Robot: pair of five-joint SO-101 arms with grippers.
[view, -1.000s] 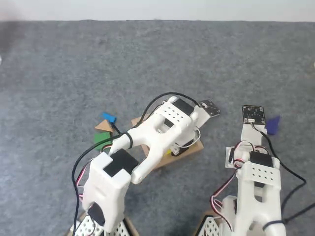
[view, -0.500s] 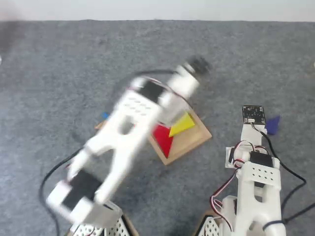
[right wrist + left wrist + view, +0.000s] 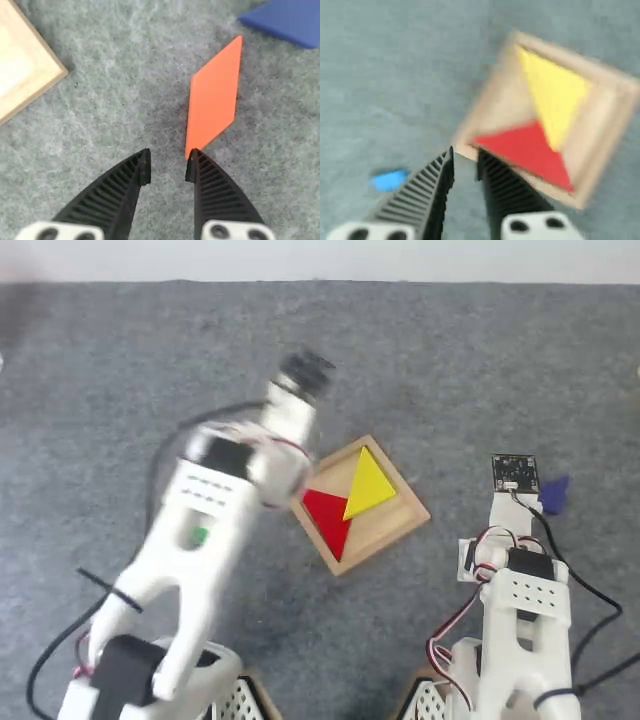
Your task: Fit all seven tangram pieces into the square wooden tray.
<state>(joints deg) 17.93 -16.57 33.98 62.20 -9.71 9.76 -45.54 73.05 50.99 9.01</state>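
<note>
The square wooden tray [image 3: 398, 523] lies mid-table, turned like a diamond, with a red triangle [image 3: 330, 520] and a yellow triangle [image 3: 368, 483] inside. In the left wrist view my left gripper [image 3: 465, 152] hovers above the tray's [image 3: 607, 135] outer corner, slightly open with nothing between its fingers; a small blue piece [image 3: 390, 179] lies on the carpet beside it. My right gripper [image 3: 168, 159] is open and low over the carpet, its tips at the near corner of an orange parallelogram [image 3: 214, 97]. A dark blue piece [image 3: 290, 20] lies just beyond.
The raised left arm [image 3: 220, 500] covers the carpet left of the tray. The right arm [image 3: 520, 590] stands at the right, the dark blue piece [image 3: 553, 492] beside it. A tray corner [image 3: 25, 65] is near the right gripper. Grey carpet extends to the back.
The left arm has lifted off the tray and swung left, uncovering the red and yellow triangles. The right arm has not moved.
</note>
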